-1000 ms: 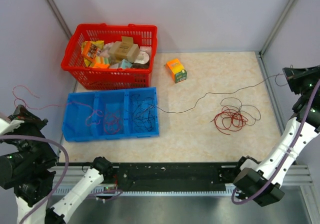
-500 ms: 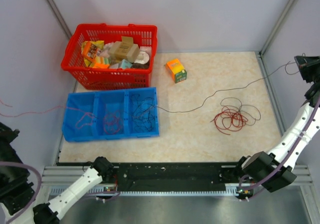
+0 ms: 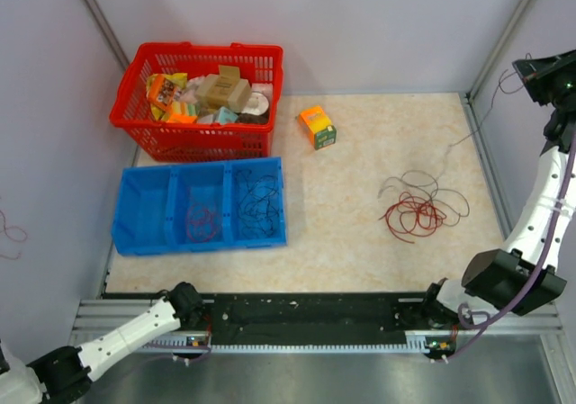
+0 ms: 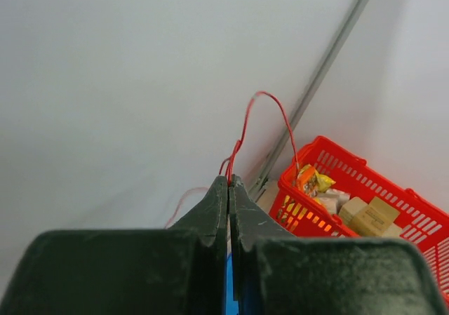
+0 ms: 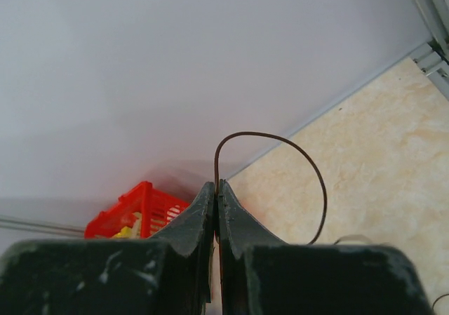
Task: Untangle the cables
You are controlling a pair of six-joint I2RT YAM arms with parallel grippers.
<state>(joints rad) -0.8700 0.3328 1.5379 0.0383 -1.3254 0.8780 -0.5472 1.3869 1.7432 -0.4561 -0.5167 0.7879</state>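
2 tools are pinched, the left tool [image 4: 229, 182] on a red wire [image 4: 261, 118], the right tool [image 5: 215, 186] on a dark wire [image 5: 280, 146], with other cables [image 3: 416, 210] right of the blue tray [image 3: 144, 208].

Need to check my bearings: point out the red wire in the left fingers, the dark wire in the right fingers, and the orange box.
red wire [image 4: 247, 118], left wrist view, rising side of its loop.
dark wire [image 5: 270, 137], right wrist view, top of its arc.
orange box [image 3: 316, 121], top view, its top face.

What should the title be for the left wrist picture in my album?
Left hand shut on a red wire, red basket behind.
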